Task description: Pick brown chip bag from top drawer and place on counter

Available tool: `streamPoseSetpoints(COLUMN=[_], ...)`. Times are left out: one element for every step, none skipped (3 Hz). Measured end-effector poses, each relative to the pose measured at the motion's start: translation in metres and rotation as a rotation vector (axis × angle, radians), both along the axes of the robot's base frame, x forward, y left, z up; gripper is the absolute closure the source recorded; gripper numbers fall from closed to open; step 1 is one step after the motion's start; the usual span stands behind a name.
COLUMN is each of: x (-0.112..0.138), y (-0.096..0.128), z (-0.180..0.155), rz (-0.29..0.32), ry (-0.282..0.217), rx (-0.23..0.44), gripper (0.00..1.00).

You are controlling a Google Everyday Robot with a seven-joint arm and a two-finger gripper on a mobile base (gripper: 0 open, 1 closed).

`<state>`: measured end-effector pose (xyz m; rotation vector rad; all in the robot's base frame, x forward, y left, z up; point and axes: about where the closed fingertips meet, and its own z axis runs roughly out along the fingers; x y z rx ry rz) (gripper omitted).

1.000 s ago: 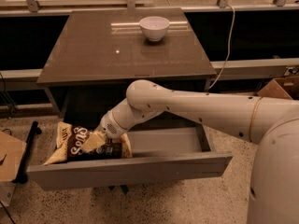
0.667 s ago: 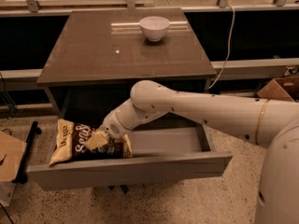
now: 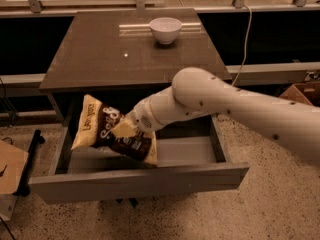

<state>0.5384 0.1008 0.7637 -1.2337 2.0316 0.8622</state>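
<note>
- Step in hand: the lift out of the top drawer [image 3: 140, 181]. The pick looks done and the placing is not yet begun.
- Gripper [image 3: 123, 129] sits over the left half of the open drawer, just below the tabletop's front edge, clamped on the middle of the brown chip bag [image 3: 97, 131].
- Bag hangs tilted in the grasp. Its cream upper end is close under the front-left corner of the tabletop [image 3: 100, 49], and its lower end dips toward the drawer's front panel. Whether that lower end touches the drawer cannot be told.
- Next move, as I judge it: draw the bag outward, away from the tabletop's front edge, then raise it above that edge before carrying it inward. A straight rise risks catching the upper end on the underside.
- Placing spot: the front half of the tabletop is bare. The white bowl [image 3: 165, 29] stands near the rear edge, well apart from it.
- Bag is crinkly and slack, so a low, gentle release should suit it.
</note>
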Motion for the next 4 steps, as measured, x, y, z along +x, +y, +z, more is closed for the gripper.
streamPoseSetpoints(x=[0.005,0.021,0.066,0.117], y=[-0.062,-0.105,-0.125,-0.100], z=[0.081,0.153,0.217,0.259], rz=[-0.113,-0.201,-0.278,-0.266], ry=[-0.151,-0.299,-0.431,-0.517], rx=[-0.015,-0.087,-0.111,-0.078], gripper=[1.00,1.00,1.00,1.00])
